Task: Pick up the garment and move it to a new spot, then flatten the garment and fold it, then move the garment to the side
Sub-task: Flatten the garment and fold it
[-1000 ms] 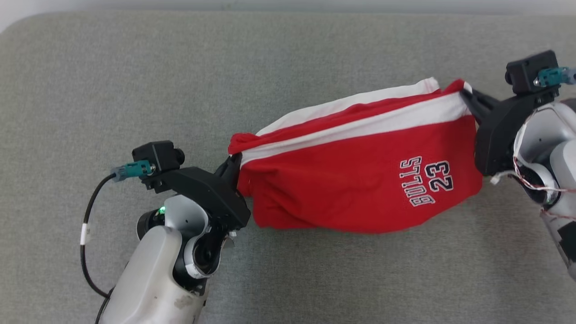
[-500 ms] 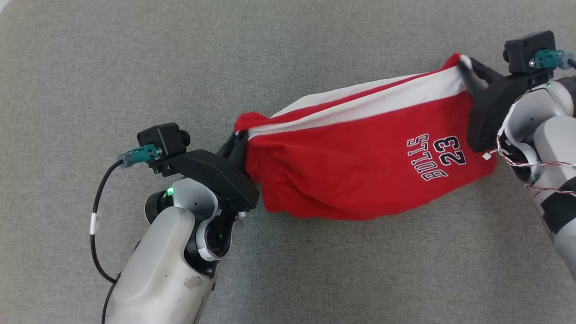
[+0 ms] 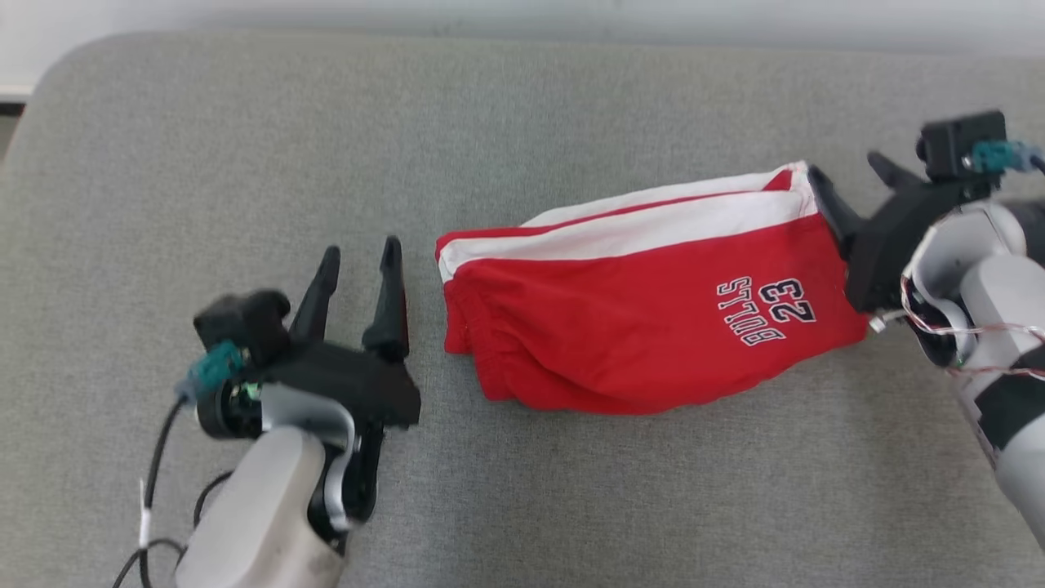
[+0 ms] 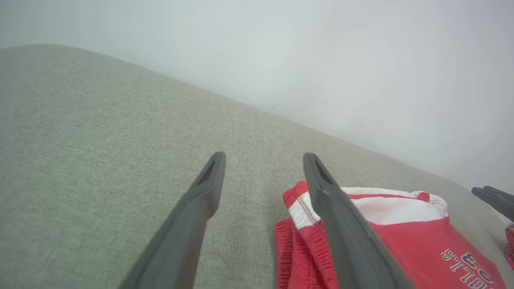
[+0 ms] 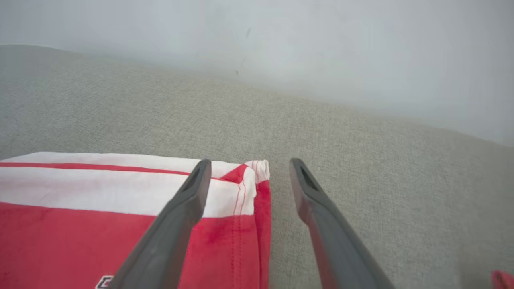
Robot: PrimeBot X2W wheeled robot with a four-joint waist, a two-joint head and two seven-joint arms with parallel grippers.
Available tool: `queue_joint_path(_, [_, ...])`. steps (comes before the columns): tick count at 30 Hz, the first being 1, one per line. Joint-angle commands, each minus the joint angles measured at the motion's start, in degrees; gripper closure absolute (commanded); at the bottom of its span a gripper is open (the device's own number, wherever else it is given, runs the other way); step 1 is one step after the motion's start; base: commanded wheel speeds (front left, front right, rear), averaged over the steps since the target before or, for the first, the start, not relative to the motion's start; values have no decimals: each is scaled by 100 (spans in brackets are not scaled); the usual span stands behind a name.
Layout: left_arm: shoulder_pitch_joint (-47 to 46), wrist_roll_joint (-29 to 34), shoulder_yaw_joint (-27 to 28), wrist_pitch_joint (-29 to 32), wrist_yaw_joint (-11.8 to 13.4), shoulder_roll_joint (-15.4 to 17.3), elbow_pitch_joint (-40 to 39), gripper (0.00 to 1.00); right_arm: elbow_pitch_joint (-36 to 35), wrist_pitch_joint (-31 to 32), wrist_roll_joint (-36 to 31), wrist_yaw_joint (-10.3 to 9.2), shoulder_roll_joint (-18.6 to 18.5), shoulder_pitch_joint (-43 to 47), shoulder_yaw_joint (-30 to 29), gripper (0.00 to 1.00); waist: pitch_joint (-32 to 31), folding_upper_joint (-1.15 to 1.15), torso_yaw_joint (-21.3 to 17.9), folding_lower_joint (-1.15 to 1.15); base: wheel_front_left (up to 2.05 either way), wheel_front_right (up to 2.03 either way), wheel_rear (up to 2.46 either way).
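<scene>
The garment [image 3: 645, 327] is a pair of red shorts with white stripes and "BULLS 23" lettering, lying folded on the grey surface right of centre. My left gripper [image 3: 361, 249] is open, a short gap to the left of the garment's left end, with nothing between its fingers. In the left wrist view that gripper [image 4: 264, 156] points past the garment [image 4: 401, 233], which lies beside its right finger. My right gripper [image 3: 845, 167] is open at the garment's far right corner. In the right wrist view that gripper [image 5: 249, 161] straddles the white-striped corner of the garment [image 5: 100, 224] without gripping it.
The grey fabric surface [image 3: 245, 147] stretches wide around the garment, with its rounded far-left corner near a pale wall [image 3: 522, 12]. A black cable [image 3: 155, 457] trails from my left wrist. My right gripper's fingertips [image 4: 494, 197] show at the right edge of the left wrist view.
Both grippers went from shut on the garment's ends to open. The garment now lies slack on the surface, and my left gripper has drawn back to its left. The head camera also shifted.
</scene>
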Motion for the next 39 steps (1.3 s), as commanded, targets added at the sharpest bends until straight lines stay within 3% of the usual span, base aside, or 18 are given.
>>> queue_joint_path(1, [112, 158, -32, -100, -30, 62, -9, 0, 37, 22, 71, -17, -47, 110, -26, 0, -185, 0, -9, 1, 0, 0, 0])
queue_joint_path(5, [529, 415, 135, -306, -116, 118, -166, 0, 155, 108, 210, -17, -94, 305, -44, 0, -310, 0, 19, 1, 0, 0, 0])
queue_joint_path(9, [1042, 1147, 496, -323, -179, 105, -698, 0, 257, 186, 295, -17, -150, 445, -41, 0, -323, 0, 99, 1, 0, 0, 0])
queue_joint_path(17, [2162, 2361, 1143, -321, -672, -138, -1507, 0, 514, 273, 421, -17, -118, 440, -172, 0, -167, 0, 237, 1, 0, 0, 0])
queue_joint_path(30, [3031, 2919, 1708, -322, -1124, -436, -1888, 0, 1364, 987, 525, -17, 222, 535, -333, 0, -45, 0, 456, 1, 0, 0, 0])
queue_joint_path(31, [3045, 2950, 1727, -322, -1130, -438, -1911, 0, 1389, 1016, 501, -17, 238, 564, -302, 15, -55, 0, 462, 1, 0, 0, 0])
queue_joint_path(32, [3070, 2976, 1743, -322, -1144, -443, -1926, 0, 1395, 1014, 476, -16, 250, 597, -276, 87, -70, 0, 466, 1, 0, 0, 0])
queue_joint_path(33, [3100, 3004, 1755, -322, -1160, -445, -1928, 0, 1394, 1012, 464, -16, 257, 633, -259, 100, -88, 0, 465, 1, 0, 0, 0])
queue_joint_path(39, [3138, 3036, 1811, -322, -1219, -455, -1913, 0, 1558, 551, 263, -22, 95, 682, -399, 100, -249, 0, 415, 1, 0, 0, 0])
